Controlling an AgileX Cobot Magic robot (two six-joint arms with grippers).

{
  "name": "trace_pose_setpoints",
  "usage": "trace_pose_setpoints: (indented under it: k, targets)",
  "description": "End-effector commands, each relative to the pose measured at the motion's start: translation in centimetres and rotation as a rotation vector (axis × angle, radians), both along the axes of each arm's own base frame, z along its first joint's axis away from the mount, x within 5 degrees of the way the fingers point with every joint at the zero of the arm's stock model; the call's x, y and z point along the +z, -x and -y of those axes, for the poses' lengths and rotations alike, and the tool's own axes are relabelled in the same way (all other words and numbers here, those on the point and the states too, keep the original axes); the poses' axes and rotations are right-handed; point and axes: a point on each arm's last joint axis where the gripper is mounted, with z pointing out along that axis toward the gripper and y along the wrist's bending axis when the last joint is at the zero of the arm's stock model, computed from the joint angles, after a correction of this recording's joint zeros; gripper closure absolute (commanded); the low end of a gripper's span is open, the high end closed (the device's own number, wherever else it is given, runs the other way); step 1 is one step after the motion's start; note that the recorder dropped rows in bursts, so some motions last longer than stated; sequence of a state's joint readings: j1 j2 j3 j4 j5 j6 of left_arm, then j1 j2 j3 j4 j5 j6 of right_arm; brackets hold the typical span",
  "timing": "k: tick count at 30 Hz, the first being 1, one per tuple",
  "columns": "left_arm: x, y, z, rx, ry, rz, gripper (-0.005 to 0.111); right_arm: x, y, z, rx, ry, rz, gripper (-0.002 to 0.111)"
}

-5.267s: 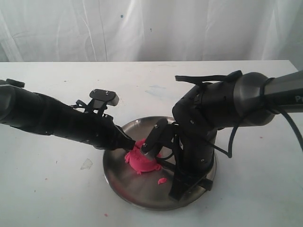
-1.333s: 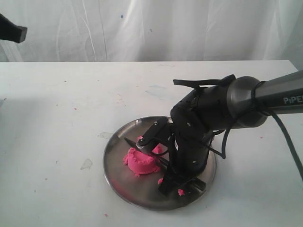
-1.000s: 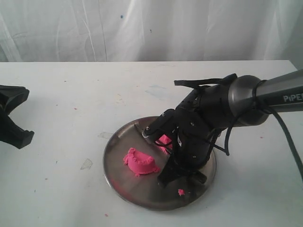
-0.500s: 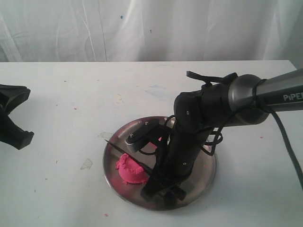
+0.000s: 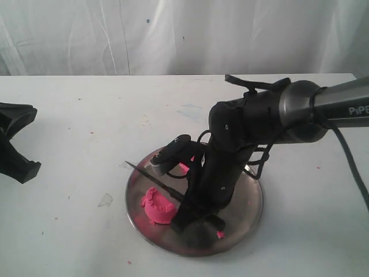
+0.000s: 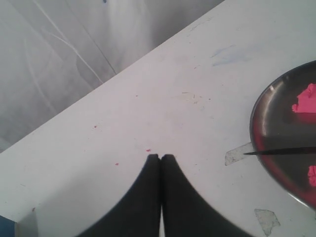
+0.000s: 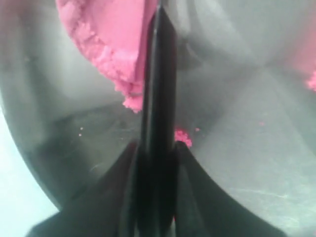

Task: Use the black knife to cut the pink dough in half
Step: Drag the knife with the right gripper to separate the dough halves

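Observation:
A steel plate [image 5: 247,202] holds the pink dough in two chunks. One chunk [image 5: 157,206] lies at the plate's front left, and the other [image 5: 183,168] peeks out behind the right arm. My right gripper [image 5: 185,209] is shut on the handle of the black knife [image 5: 153,181]. Its blade slants between the two chunks, with the tip past the plate's left rim. The right wrist view shows the knife [image 7: 158,94] running along the dough's [image 7: 106,42] cut edge. My left gripper [image 6: 161,157] is shut and empty, over bare table far to the left.
Pink crumbs [image 5: 219,234] lie on the plate's front part. Two pale tape patches [image 5: 105,200] mark the white table to the left of the plate. A white curtain hangs behind the table. The left wrist view catches the plate's rim [image 6: 256,123] and the knife tip [image 6: 269,152].
The left arm has left the dough and pulled back to the far left. The right gripper brought the knife against the front chunk, which slid left; its wrist has since risen slightly.

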State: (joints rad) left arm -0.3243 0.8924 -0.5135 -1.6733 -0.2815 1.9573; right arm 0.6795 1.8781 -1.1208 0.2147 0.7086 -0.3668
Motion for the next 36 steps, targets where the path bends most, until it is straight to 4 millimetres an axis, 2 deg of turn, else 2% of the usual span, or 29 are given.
trace_pose_setpoints:
  k: [1,4,6,8,12,14,19,23,28,36]
  targets:
    - [0.0,0.2,0.2,-0.035,-0.017,0.013,0.107,3.4,-0.7,1.2,-0.003,0.077,0.126,0.108]
    - [0.1,0.2,0.3,-0.052,-0.01,0.014,0.107,5.4,-1.8,3.1,0.014,0.187,0.303,0.108]
    - [0.1,0.3,0.4,-0.065,-0.005,0.015,0.107,6.0,-3.2,4.9,-0.103,0.239,0.385,0.108]
    - [0.1,0.3,0.5,-0.077,-0.001,0.016,0.107,5.9,-4.3,6.6,-0.256,0.23,0.383,0.108]
    - [0.1,0.3,0.5,-0.075,0.003,0.015,0.107,5.0,-4.6,8.4,-0.387,0.171,0.295,0.108]
    - [0.1,0.3,0.6,-0.078,0.004,0.015,0.107,4.5,-4.3,8.5,-0.407,0.129,0.244,0.108]
    - [0.1,0.3,0.5,-0.064,0.031,0.007,0.107,4.0,-3.1,7.1,-0.267,0.007,0.111,0.108]
    - [0.1,0.3,0.6,-0.06,0.051,0.002,0.107,3.9,-3.7,7.1,-0.297,-0.001,0.156,0.108]
    - [0.1,0.3,0.5,-0.051,0.071,-0.004,0.107,0.6,-4.0,6.8,-0.306,0.047,0.06,0.108]
    - [0.1,0.3,0.6,-0.052,0.071,-0.004,0.107,-0.4,-4.2,6.6,-0.312,0.05,0.047,0.108]
